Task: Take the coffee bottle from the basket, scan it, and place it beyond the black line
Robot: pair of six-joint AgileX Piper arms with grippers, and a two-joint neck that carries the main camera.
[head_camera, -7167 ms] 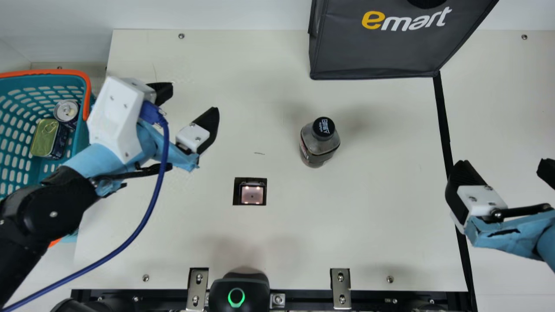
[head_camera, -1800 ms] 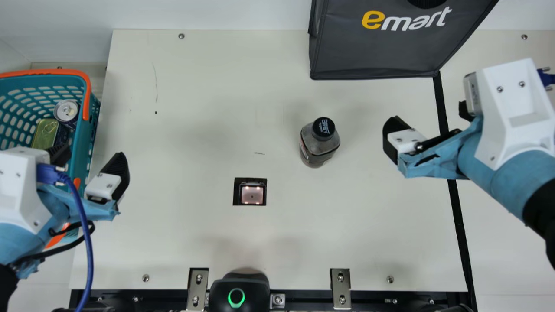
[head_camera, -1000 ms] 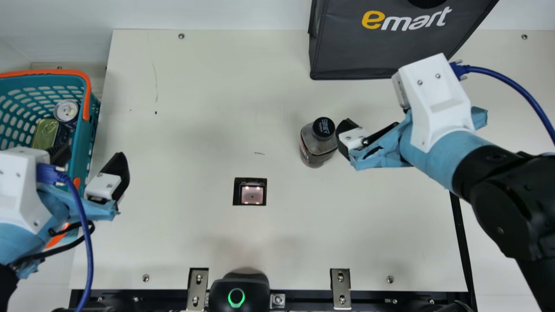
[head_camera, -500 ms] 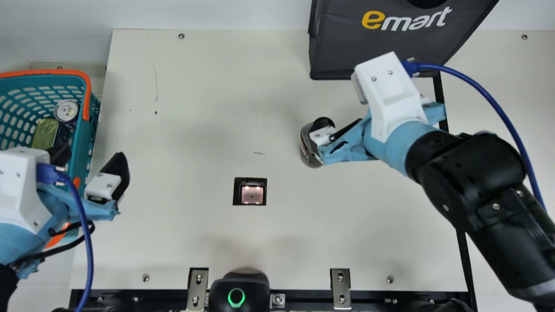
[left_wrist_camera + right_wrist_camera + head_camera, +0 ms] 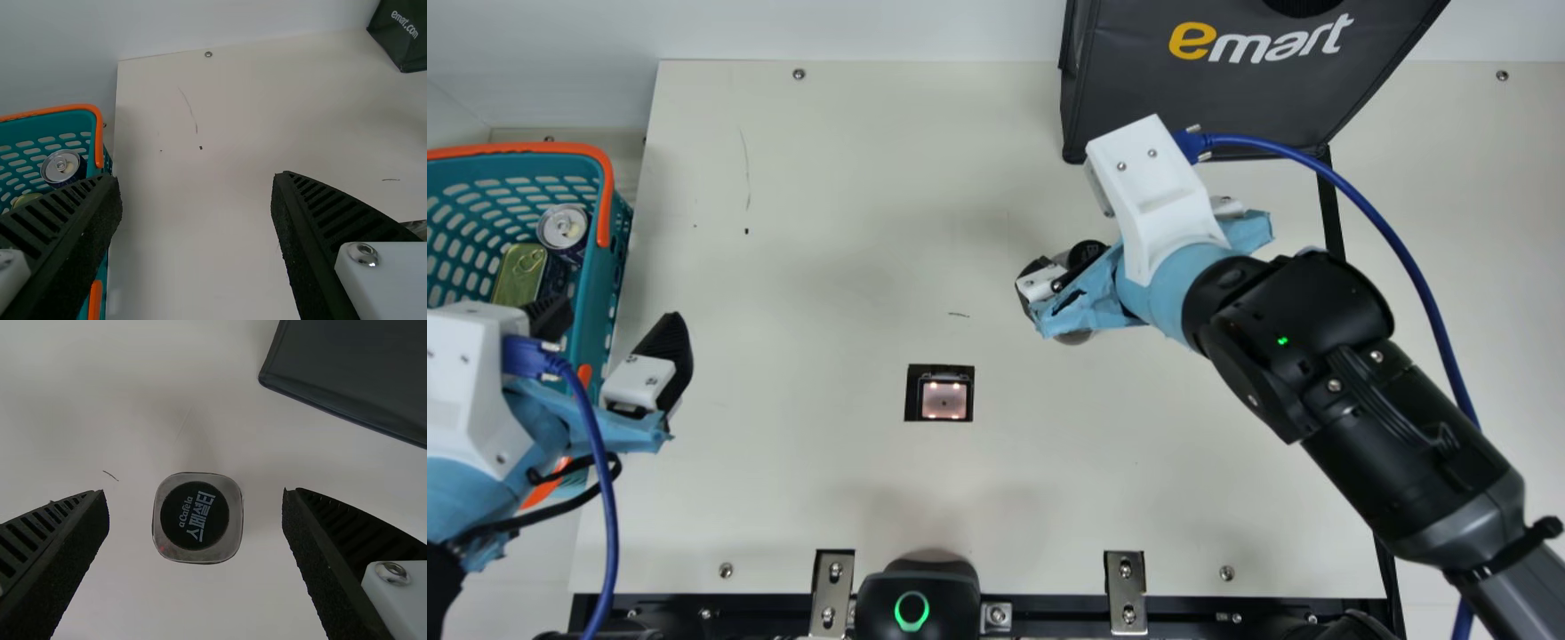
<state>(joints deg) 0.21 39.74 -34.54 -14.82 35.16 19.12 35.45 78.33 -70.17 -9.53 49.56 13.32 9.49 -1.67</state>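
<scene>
Between the spread fingers of your right gripper (image 5: 1089, 254), the coffee bottle (image 5: 231, 515), squarish with a round black cap, stands upright on the cream table (image 5: 854, 498), touching neither finger. You have it on the same side of the black line (image 5: 1332, 213) as the small square scanner window (image 5: 943, 397), near the dark grey bag (image 5: 1227, 98). Your left gripper (image 5: 612, 320) hangs with its fingers wide apart by the teal basket (image 5: 615, 244), which holds a round can (image 5: 563, 226) and a gold-topped tin (image 5: 519, 271).
</scene>
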